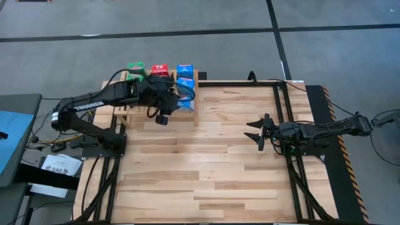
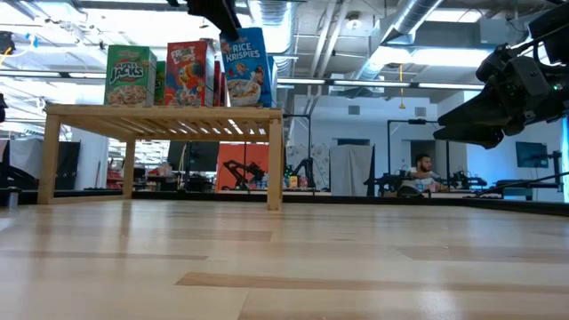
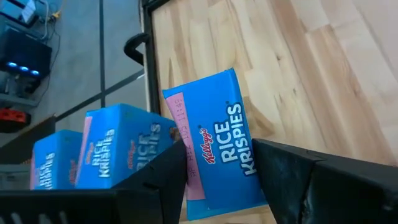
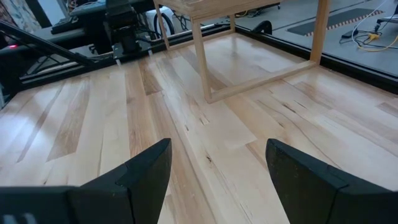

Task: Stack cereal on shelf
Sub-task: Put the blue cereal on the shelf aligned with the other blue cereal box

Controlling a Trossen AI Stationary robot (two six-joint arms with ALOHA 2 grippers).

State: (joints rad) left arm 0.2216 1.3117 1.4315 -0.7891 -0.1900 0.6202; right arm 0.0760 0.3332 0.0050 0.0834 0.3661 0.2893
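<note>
The wooden shelf (image 1: 125, 112) stands at the table's far left. On its slatted top stand two green cereal boxes (image 2: 130, 76), two red ones (image 2: 189, 73) and two blue ones (image 3: 121, 146) (image 3: 53, 158). My left gripper (image 1: 178, 97) is shut on another blue Rice Krispies box (image 2: 246, 67) at the shelf's right end. That box leans a little; whether its bottom touches the slats I cannot tell. My right gripper (image 1: 259, 131) hovers open over the table's right part, with nothing between its fingers (image 4: 143, 168). My left gripper pinches the blue box at its upper end, with the printed top panel (image 3: 199, 168) showing between the two fingers (image 3: 161, 174). The fingers come slanting down from the table's left side. The box hangs below them almost upright, slightly tilted, over the shelf's right end.
Bare plank tabletop (image 1: 206, 162) lies between the shelf and my right arm. Black frame rails (image 1: 284, 112) run along the table's right and far sides. In the low view a person (image 2: 425, 169) sits far off in the room behind.
</note>
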